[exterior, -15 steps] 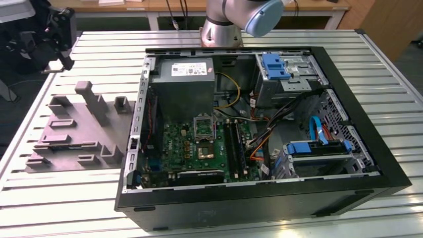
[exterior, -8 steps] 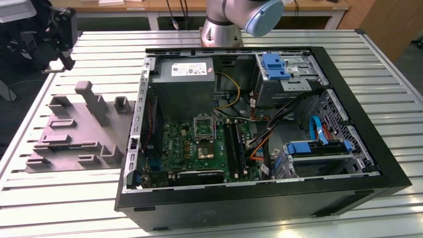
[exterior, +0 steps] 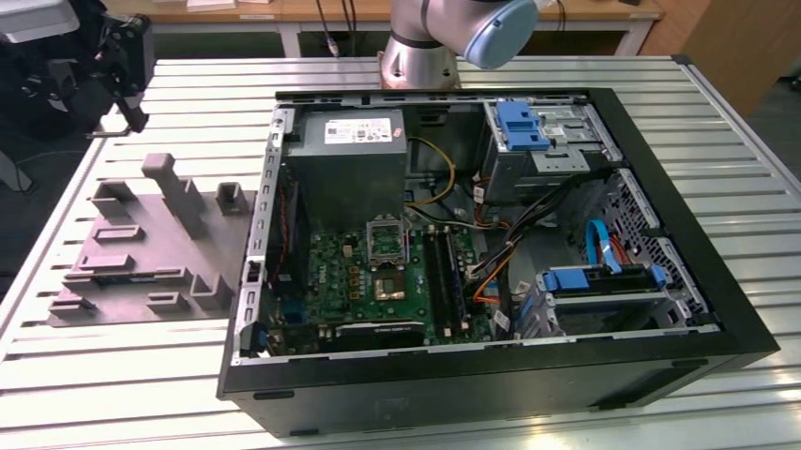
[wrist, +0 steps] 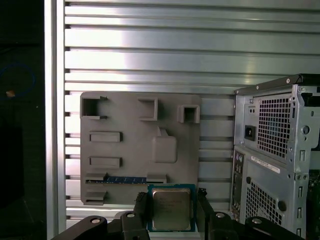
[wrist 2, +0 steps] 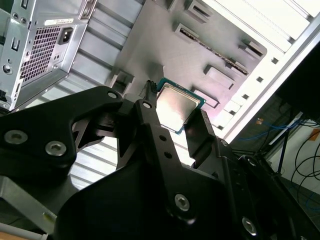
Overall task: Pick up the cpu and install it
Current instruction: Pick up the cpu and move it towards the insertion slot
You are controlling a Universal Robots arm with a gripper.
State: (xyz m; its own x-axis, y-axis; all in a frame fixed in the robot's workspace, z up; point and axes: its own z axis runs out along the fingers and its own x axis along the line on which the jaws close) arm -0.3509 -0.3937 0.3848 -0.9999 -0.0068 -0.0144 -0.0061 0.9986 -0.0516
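in the exterior view, the open computer case (exterior: 501,234) lay on the slatted metal table (exterior: 751,141), taking up the middle and the three o'clock side. the grey moulded tray (exterior: 138,253) sat just beside the case, at its nine o'clock. the arm's base (exterior: 419,56) stood at twelve o'clock, behind the case. the black gripper (exterior: 126,108) hung at ten o'clock, over the table's far corner and well apart from the case. from this view i could not tell what it carried. inside the case, the silver-framed socket (exterior: 385,281) sat on the green board, at six o'clock from the big grey box (exterior: 356,169).

in the second wrist view, the gripper (wrist 2: 175,104) pinched the cpu (wrist 2: 176,110) by two opposite edges between its black fingers (wrist 2: 152,130). the chip's silvery top faced the camera, with a thin green rim showing around it. the tray (wrist 2: 210,45) lay farther off behind the chip, and the case's vented rear (wrist 2: 40,45) stood beside the tray.

in the first wrist view, the cpu (wrist: 171,209) sat square between the fingers (wrist: 141,210) of the gripper (wrist: 171,200), overlapping the near edge of the tray (wrist: 130,140). a memory stick (wrist: 125,179) lay in one of the tray's slots. the rear of the case (wrist: 275,150) stood near the tray on the table (wrist: 150,40).
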